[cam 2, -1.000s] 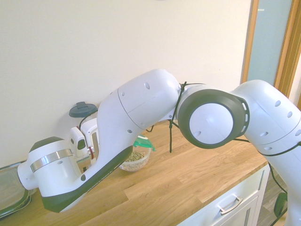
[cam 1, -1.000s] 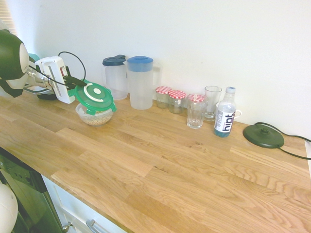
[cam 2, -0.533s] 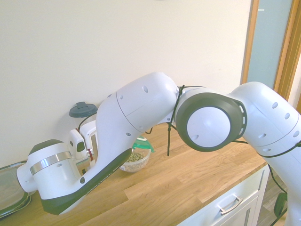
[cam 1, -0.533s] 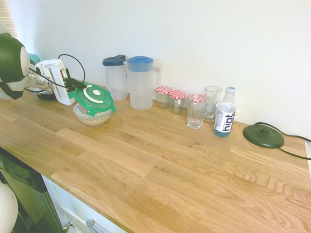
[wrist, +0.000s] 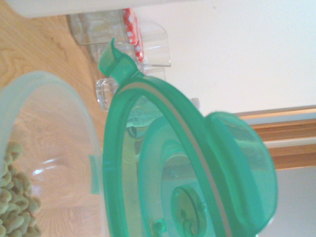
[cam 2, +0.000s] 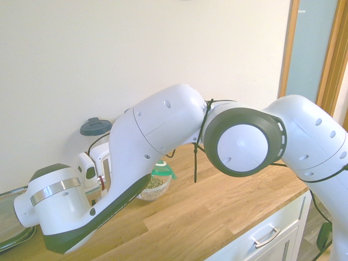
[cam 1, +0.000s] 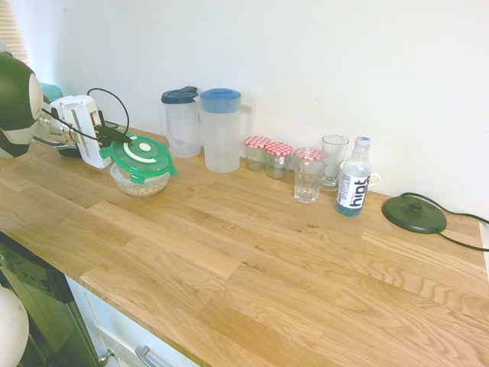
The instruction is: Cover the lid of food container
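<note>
The lid (cam 1: pixel 140 155), round translucent green with a white ring mark, hangs tilted just over the food container (cam 1: pixel 140 183), a small clear bowl at the counter's back left. My gripper (cam 1: pixel 113 139) is shut on the lid's left edge, coming in from the left. In the wrist view the lid (wrist: pixel 187 163) fills the middle, and the food container (wrist: pixel 44 158) with beige grains (wrist: pixel 12 217) lies beside and below it, its rim uncovered on that side. In the second exterior view the arm hides the gripper; the lid (cam 2: pixel 163 171) shows atop the food container (cam 2: pixel 154 188).
Behind the bowl stand two clear jugs with blue tops (cam 1: pixel 182 118) (cam 1: pixel 221 130). Further right are red-checked jars (cam 1: pixel 278 158), two glasses (cam 1: pixel 308 177) (cam 1: pixel 334 160), a water bottle (cam 1: pixel 354 177) and a black corded disc (cam 1: pixel 414 213). A metal tray (cam 2: pixel 12 228) lies beyond the arm.
My gripper has carried the lid left and down, and the lid now lies flatter and closer over the bowl. The bowl stands slightly further left than before.
</note>
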Tool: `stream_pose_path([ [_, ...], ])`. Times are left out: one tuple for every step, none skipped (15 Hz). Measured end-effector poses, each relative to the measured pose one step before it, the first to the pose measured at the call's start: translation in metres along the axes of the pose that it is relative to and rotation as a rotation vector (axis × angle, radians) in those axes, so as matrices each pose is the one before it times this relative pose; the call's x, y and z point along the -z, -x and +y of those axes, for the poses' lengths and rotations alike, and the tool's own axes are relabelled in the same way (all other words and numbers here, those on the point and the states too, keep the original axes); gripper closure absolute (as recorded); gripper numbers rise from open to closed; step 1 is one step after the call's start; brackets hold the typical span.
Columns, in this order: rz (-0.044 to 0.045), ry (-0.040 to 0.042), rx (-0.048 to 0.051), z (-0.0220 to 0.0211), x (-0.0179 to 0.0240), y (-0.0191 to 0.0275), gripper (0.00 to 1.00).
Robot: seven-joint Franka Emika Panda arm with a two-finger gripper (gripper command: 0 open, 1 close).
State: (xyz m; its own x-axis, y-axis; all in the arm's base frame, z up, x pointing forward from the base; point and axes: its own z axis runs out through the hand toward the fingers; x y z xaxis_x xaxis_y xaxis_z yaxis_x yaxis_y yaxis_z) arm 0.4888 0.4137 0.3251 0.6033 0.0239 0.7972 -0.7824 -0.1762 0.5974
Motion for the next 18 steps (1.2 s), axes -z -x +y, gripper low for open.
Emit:
stream_pose_path([
  [-0.0169, -0.01937, 0.01637, 0.00132, 0.00625, 0.00565, 0.0],
  [-0.0067, -0.01798, 0.00715, 0.00061, 0.00489, 0.00316, 0.0],
  [-0.0016, -0.01212, 0.00058, 0.00037, 0.00258, 0.00022, 0.0],
  [-0.00471, -0.00938, -0.00018, 0.00048, 0.00109, -0.00115, 0.0],
  [-0.01323, -0.00692, 0.00427, 0.00152, 0.00104, -0.0007, 0.0],
  [-0.01936, -0.00934, 0.00716, 0.00284, 0.00221, -0.00042, 0.0],
  [-0.01803, -0.01349, 0.00803, 0.00392, 0.00387, -0.00063, 0.0],
  [-0.02495, -0.01593, 0.01245, 0.00439, 0.00447, -0.00033, 0.0],
  [-0.02871, -0.01925, 0.0114, 0.00501, 0.0051, -0.00105, 0.0],
  [-0.02808, -0.01912, 0.01087, 0.0054, 0.00507, -0.00265, 0.0],
  [-0.04151, -0.01949, 0.01514, 0.00636, 0.00532, -0.00355, 0.0],
  [-0.05428, -0.02348, 0.02136, 0.00737, 0.00708, -0.00446, 0.0],
  [-0.05141, -0.02614, 0.02175, 0.00917, 0.00854, -0.00531, 0.0],
  [-0.05089, -0.03424, 0.02156, 0.01062, 0.0097, -0.00594, 0.0],
  [-0.04222, -0.03248, 0.01726, 0.01413, 0.00978, -0.00746, 0.0],
  [-0.03905, -0.03926, 0.01436, 0.01884, 0.00991, -0.01205, 0.0],
  [-0.03734, -0.04425, 0.01268, 0.02363, 0.0073, -0.01952, 0.0],
  [-0.03667, -0.04459, 0.0126, 0.02362, 0.00221, -0.02435, 0.0],
])
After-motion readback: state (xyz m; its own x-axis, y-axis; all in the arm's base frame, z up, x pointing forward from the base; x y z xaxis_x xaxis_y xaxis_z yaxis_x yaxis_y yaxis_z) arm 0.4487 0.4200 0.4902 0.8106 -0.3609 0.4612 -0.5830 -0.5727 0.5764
